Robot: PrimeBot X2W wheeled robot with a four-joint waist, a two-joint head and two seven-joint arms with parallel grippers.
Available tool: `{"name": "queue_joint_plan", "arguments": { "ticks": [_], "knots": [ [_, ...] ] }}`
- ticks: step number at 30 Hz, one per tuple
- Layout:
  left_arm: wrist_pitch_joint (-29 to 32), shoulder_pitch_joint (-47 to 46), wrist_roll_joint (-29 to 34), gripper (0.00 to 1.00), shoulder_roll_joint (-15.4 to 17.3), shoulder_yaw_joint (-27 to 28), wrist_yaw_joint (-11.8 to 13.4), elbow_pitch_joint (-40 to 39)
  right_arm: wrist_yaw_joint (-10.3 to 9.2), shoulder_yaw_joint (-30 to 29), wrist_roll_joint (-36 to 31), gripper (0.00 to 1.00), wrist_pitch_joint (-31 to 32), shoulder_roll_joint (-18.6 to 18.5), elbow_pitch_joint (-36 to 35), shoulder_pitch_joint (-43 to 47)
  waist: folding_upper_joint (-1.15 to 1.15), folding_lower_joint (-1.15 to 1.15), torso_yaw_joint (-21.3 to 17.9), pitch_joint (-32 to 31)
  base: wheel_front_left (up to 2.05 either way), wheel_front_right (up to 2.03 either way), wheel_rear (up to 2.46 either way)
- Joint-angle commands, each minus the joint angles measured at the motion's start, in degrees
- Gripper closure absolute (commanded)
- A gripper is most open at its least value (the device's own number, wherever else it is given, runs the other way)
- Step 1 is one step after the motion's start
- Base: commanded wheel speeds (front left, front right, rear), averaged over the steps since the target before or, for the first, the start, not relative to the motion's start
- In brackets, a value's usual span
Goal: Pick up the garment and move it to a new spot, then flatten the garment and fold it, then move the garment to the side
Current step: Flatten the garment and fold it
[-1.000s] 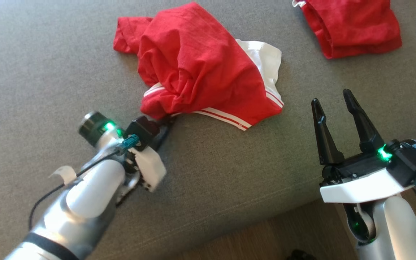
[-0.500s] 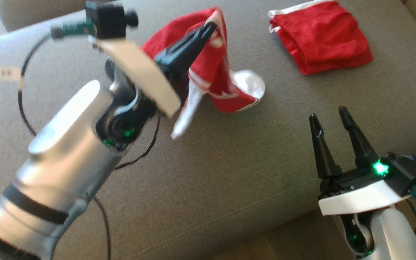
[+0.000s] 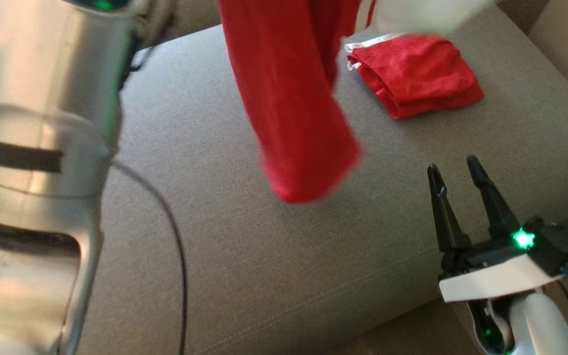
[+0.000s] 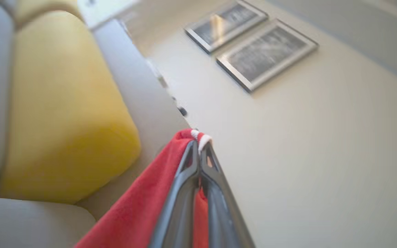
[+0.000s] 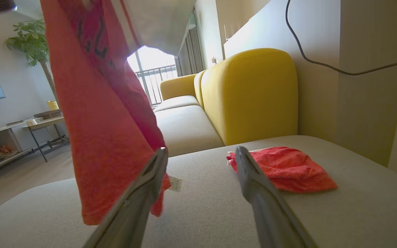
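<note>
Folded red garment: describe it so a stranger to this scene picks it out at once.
Find the wide grey sofa cushion, then look to its far right part in the head view. The folded red garment lies flat there, white trim at its left edge. The other red garment hangs in the air from the left claw; this one rests on the cushion.

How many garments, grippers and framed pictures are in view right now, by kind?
Red garments: 2, the hanging garment pinched in the left gripper, the folded garment lying on the grey seat.
Grippers: 2, left gripper shut, right gripper open.
Framed pictures: 2, upper frame and lower frame in the left wrist view.
Total: 6.
</note>
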Motion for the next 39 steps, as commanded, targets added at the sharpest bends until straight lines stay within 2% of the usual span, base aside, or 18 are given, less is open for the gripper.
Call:
{"name": "queue_joint_plan", "arguments": {
  "ticks": [1, 3, 5, 12, 20, 24, 26, 27, 29, 30, 32, 36, 39],
  "knots": [
    [-3.52, -0.57, -0.5, 1.0, 2.46, 4.57, 2.88, 3.98, -0.01, 1.17, 0.21, 0.0, -0.36, -0.2, -2.02, -0.15, 0.0, 0.0, 0.57, -0.41, 0.0, 0.0, 0.0],
    [-6.27, 0.38, -0.12, 1.0, 3.93, 6.64, 4.34, 9.46, -0.01, 1.52, 0.5, 0.0, -0.36, -0.2, -2.07, -0.26, 0.0, 0.0, 0.64, -0.45, 0.0, 0.0, 0.0],
    [-7.56, 2.76, 0.15, 1.0, 5.94, 7.75, 4.1, 13.64, -0.01, 1.81, 0.75, 0.0, -0.36, -0.2, -2.19, -0.43, 0.0, 0.0, 0.68, -0.46, 0.0, 0.0, 0.0],
    [-8.56, 17.59, -1.66, 1.0, 11.18, 10.96, -0.87, 19.35, -0.01, 1.22, 0.62, 0.0, -0.36, -0.2, -2.54, 0.0, 0.0, 0.0, 2.54, 0.41, 0.0, 0.0, 0.0],
    [-12.28, 28.99, -3.62, 1.0, 16.01, 17.25, -4.13, 22.03, -0.01, 2.44, 0.06, 0.0, -0.36, -0.2, -2.14, -0.78, 0.0, 0.0, 6.26, 2.18, 0.0, 0.0, 0.0],
    [-13.39, 31.28, -0.47, 1.0, 18.1, 17.03, -6.13, 21.71, -0.01, 5.29, 0.14, 0.0, -0.36, -0.2, 0.67, -1.57, 0.0, 0.0, 8.89, 3.46, 0.0, 0.0, 0.0],
    [-13.77, 31.42, 2.21, 0.21, 18.74, 16.37, -7.6, 21.3, -0.01, 6.78, 0.67, 0.0, -0.36, -0.2, 2.52, -2.58, 0.0, 0.0, 10.07, 4.22, 0.0, 0.0, 0.0],
    [-13.89, 31.4, 4.18, 0.0, 19.12, 15.66, -8.23, 21.08, -0.01, 7.61, 0.92, 0.0, -0.36, -0.2, 3.57, -3.22, 0.0, 0.0, 10.58, 4.57, 0.0, 0.0, 0.0],
    [-14.02, 30.96, 8.72, 0.0, 19.91, 15.1, -9.25, 20.48, -0.01, 9.21, 1.88, 0.0, -0.36, -0.2, 5.63, -4.75, 0.0, 0.0, 11.56, 5.38, 0.0, 0.0, 0.0],
    [-14.05, 30.48, 15.62, 0.0, 20.54, 15.69, -10.11, 18.66, -0.01, 10.8, 3.02, 0.0, -0.36, -0.2, 7.77, -6.58, 0.0, 0.0, 12.46, 6.31, 0.0, 0.0, 0.0],
    [-14.06, 30.75, 21.87, 0.0, 20.05, 16.93, -10.67, 16.43, -0.01, 12.09, 3.65, 0.0, -0.36, -0.2, 10.12, -8.61, 0.0, 0.0, 13.28, 7.17, 0.0, 0.0, 0.0],
    [-14.07, 33.53, 35.2, 0.0, 18.67, 20.53, -11.63, 8.54, -0.01, 13.32, 3.38, 0.0, -0.36, -0.2, 16.06, -13.08, 0.0, 0.0, 14.74, 8.76, 0.0, 0.0, 0.0],
    [-14.07, 38.24, 43.34, 0.0, 15.56, 22.96, -12.91, 0.98, -0.01, 12.81, 4.12, 0.0, -0.36, -0.2, 21.76, -16.32, 0.0, 0.0, 15.84, 9.43, 0.0, 0.0, 0.0]
  ]
}}
